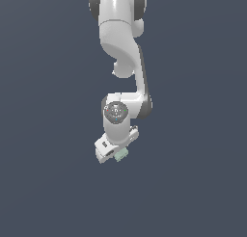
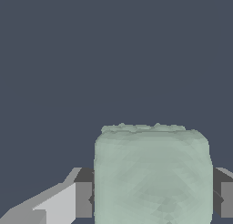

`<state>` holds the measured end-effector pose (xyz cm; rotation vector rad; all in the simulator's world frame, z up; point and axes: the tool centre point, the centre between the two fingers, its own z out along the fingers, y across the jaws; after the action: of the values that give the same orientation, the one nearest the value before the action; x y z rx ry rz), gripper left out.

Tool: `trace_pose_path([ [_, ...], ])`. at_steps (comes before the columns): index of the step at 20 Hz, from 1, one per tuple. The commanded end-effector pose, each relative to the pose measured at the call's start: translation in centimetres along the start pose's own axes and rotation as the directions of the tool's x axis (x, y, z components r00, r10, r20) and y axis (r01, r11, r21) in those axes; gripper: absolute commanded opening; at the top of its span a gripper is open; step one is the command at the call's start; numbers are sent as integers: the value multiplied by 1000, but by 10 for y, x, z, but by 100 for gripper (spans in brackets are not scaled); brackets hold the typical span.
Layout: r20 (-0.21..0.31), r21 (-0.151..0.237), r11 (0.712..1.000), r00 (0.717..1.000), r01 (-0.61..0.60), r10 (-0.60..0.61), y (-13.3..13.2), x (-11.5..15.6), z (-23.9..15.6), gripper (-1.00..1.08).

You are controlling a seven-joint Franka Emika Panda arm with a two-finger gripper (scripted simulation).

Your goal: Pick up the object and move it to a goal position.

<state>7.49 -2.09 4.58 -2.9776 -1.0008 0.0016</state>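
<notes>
Gripper (image 1: 116, 155) clamped on cube (image 2: 153, 175), 1 finger (image 2: 83, 199) pressing each side face; centred squeeze should stop it slipping in transit to goal.

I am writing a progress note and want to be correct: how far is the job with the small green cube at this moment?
Done: the grasp. In the wrist view the mint-green cube sits between the two dark finger pads, touching on both sides. In hand: the gripper holds the cube under the white arm. Left: carrying it to the goal, but no goal marker is visible, so I cannot judge the remaining distance.
</notes>
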Motion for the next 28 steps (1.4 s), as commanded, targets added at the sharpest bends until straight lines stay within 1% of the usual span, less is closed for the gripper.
trace_pose_path([
  [1,-1,-1,1000,1000,0,0,-4,0,-6,-100],
  [9,0,-1,1000,1000,1,-1,-32,-6,-44,-100],
  [21,0,-2,1000,1000,1,-1,-100,-19,-141,-100],
  [28,0,-2,1000,1000,1,-1,-131,-23,-186,-100],
])
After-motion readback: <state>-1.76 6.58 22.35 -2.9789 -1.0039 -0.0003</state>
